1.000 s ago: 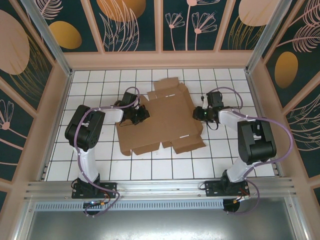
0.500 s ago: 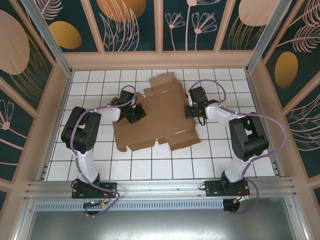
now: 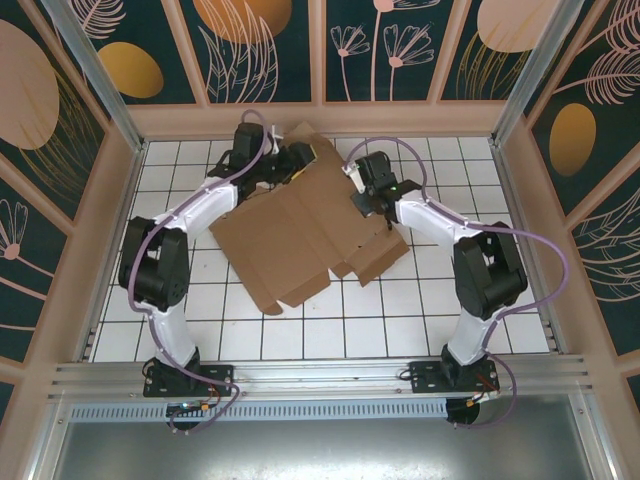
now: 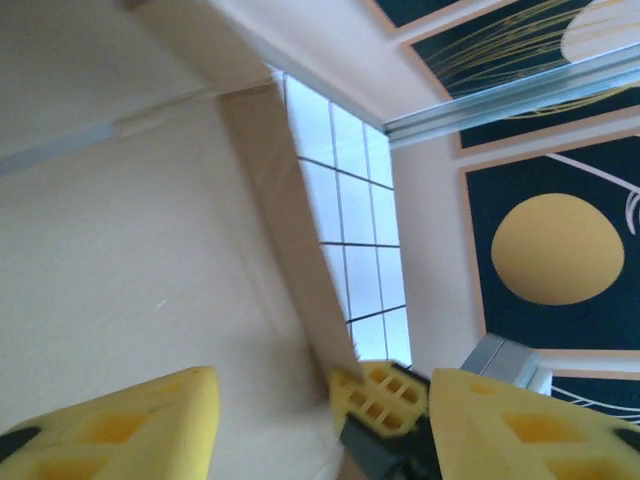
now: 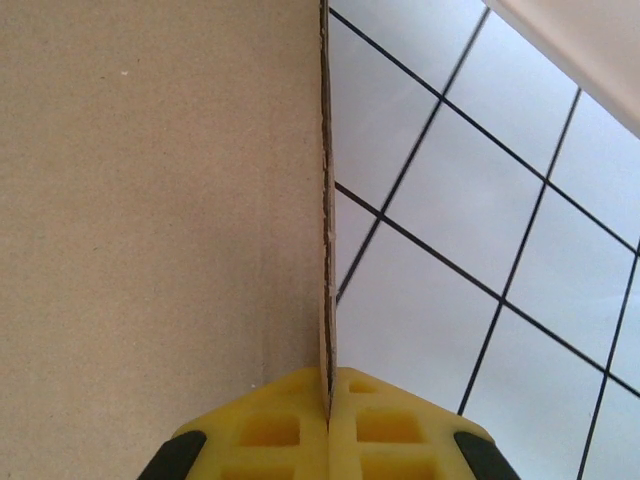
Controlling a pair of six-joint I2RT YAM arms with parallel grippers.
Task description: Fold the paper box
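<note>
Pinching the flat brown cardboard box sheet (image 3: 300, 225) by its edge, your right tool (image 5: 327, 390) holds that side of it above the counter (image 3: 450, 290) between both tools. Your left tool (image 3: 288, 165), jaws apart, hovers over a flap (image 4: 290, 230), likely ready to take it.

The plain brown die-cut cardboard box sheet (image 3: 290, 225) lies opened out and mostly flat in the upper middle of the top view, turned at a slant. One corner reaches the upper centre of the frame. Its lower edge is stepped, with notched flaps pointing to the lower centre and lower right. Faint crease lines cross its surface. In the right wrist view its thin edge runs straight up the frame's middle.
</note>
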